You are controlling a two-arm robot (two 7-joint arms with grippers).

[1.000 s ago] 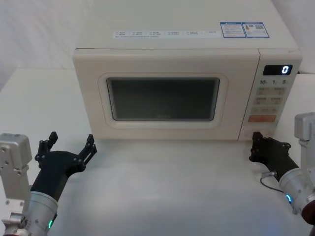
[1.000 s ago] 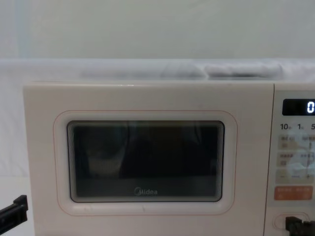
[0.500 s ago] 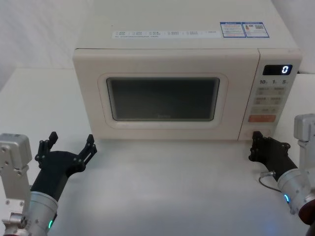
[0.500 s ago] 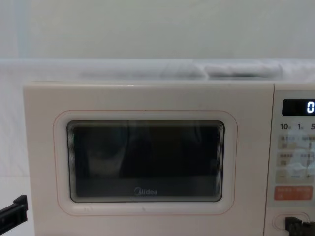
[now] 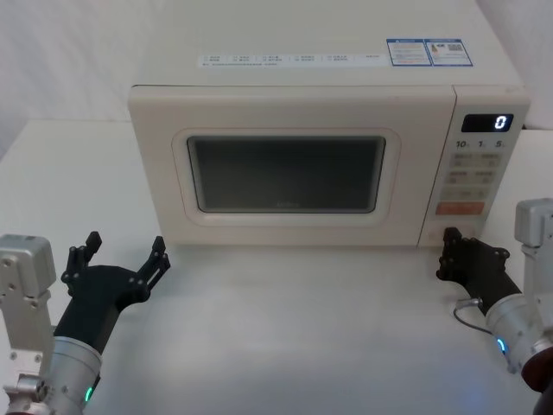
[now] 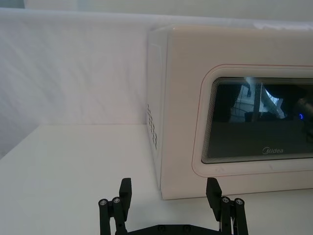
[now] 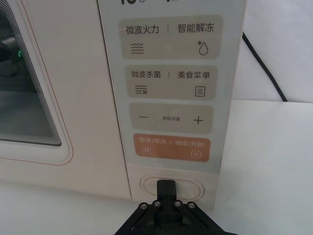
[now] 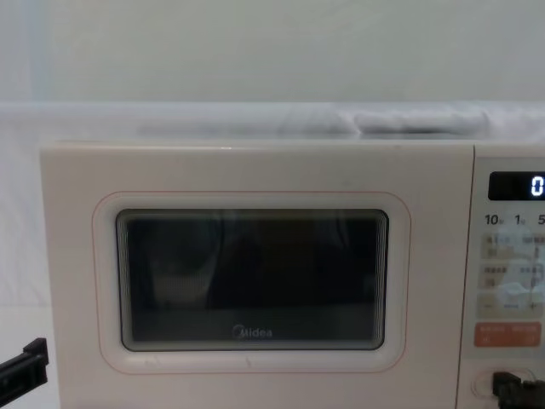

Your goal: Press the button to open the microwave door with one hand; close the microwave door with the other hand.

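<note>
Right wrist view: we see the right gripper (image 7: pixel 167 185), fingers together, tip at the button (image 7: pixel 188 186) low in frame, apparently touching. Door (image 5: pixel 292 177) shut, frame centre in head view. Left gripper (image 5: pixel 123 257) spread wide, lower left, apart from the microwave (image 5: pixel 346 78).

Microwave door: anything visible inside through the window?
Nothing identifiable. The microwave door is shut, and its dark window shows only dim shapes and reflections, so the cavity can't be judged. The right gripper is at the button.
</note>
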